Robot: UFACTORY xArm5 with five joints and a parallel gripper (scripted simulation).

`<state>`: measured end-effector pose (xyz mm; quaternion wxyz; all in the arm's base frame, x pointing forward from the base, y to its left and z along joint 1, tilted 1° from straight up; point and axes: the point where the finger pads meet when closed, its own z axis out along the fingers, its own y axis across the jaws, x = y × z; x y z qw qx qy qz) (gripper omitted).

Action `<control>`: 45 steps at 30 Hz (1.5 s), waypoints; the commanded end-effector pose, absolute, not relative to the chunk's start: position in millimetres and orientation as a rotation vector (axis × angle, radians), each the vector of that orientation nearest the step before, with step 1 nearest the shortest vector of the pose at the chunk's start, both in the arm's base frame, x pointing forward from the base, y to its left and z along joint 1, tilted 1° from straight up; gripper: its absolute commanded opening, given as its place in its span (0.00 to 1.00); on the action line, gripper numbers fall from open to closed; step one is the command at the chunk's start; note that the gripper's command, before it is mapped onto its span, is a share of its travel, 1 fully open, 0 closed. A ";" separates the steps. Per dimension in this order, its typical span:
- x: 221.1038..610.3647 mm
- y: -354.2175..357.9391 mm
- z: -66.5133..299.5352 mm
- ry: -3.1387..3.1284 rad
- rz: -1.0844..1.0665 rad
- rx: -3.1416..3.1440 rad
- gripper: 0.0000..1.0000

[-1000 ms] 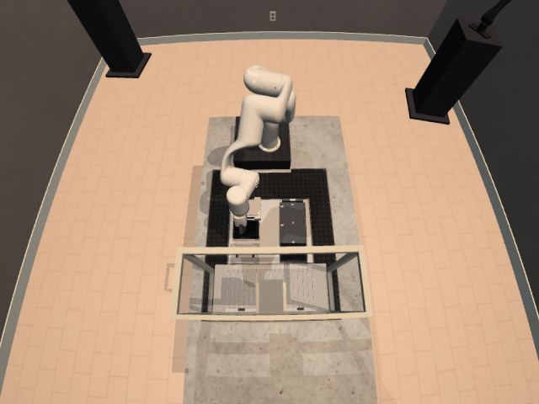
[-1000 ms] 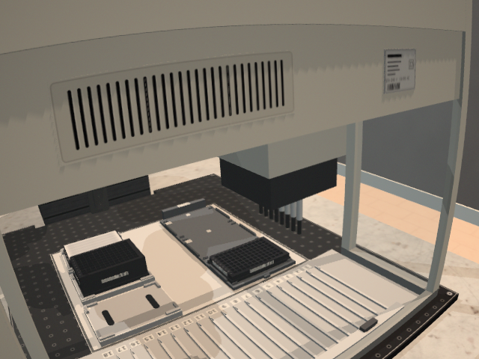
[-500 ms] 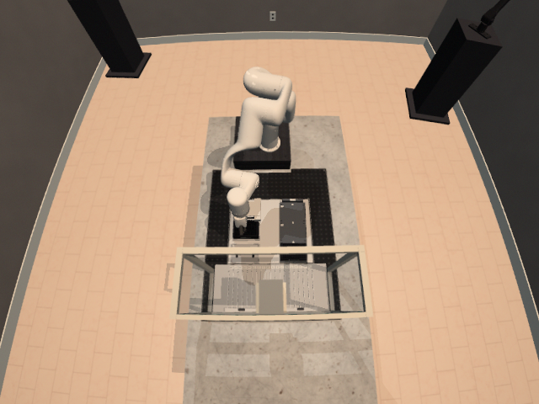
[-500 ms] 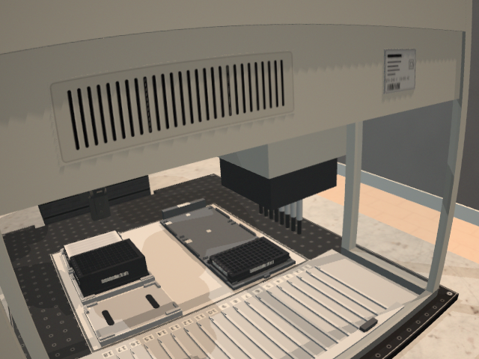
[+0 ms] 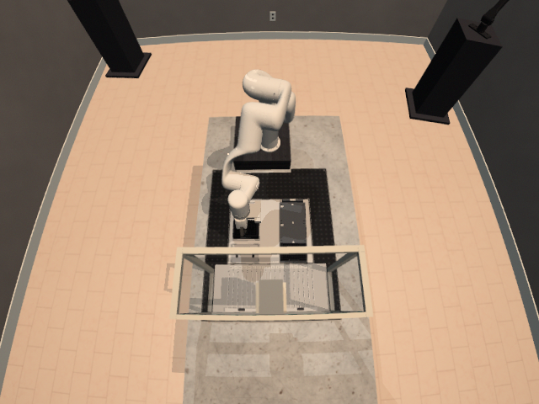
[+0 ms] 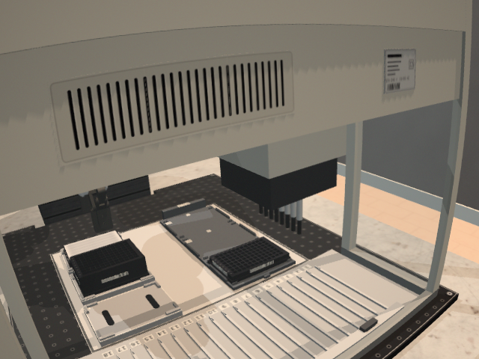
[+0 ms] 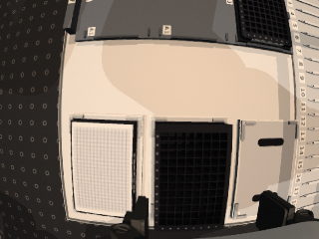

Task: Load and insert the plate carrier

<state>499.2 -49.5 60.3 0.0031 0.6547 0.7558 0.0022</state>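
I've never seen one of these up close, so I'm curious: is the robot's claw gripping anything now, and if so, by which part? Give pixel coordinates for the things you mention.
Nothing is held. The gripper (image 7: pixel 206 213) is open, and the black deep-well block (image 6: pixel 111 266) (image 7: pixel 193 174) sits on its nest.

Top view: seen steeply from high and far, arm pedestal (image 5: pixel 285 164) towards 12 o'clock, rails (image 5: pixel 220 280) (image 6: pixel 336 272) (image 7: pixel 311 90) at 6. Exterior view: nearer, angled down past the instrument towards the pedestal. Wrist view: close, facing down, rails at 3 o'clock. Exterior and wrist share carrier PC7 (image 5: pixel 292 232) (image 6: pixel 224 233) (image 7: pixel 127 20) and the nests.
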 end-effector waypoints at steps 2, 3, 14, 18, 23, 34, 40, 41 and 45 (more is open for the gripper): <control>500.7 -49.6 55.7 2.376 0.037 2.058 1.00; 500.7 -49.6 55.7 2.376 0.037 2.058 1.00; 500.9 -49.2 39.0 2.376 0.037 2.058 1.00; 501.0 -49.1 32.3 2.376 0.037 2.058 1.00; 501.0 -49.0 27.3 2.376 0.037 2.058 1.00; 501.1 -48.8 17.3 2.376 0.036 2.058 1.00; 501.1 -48.8 17.3 2.376 0.036 2.058 1.00; 501.1 -48.8 17.3 2.376 0.036 2.058 1.00; 501.2 -48.8 14.6 2.376 0.036 2.058 1.00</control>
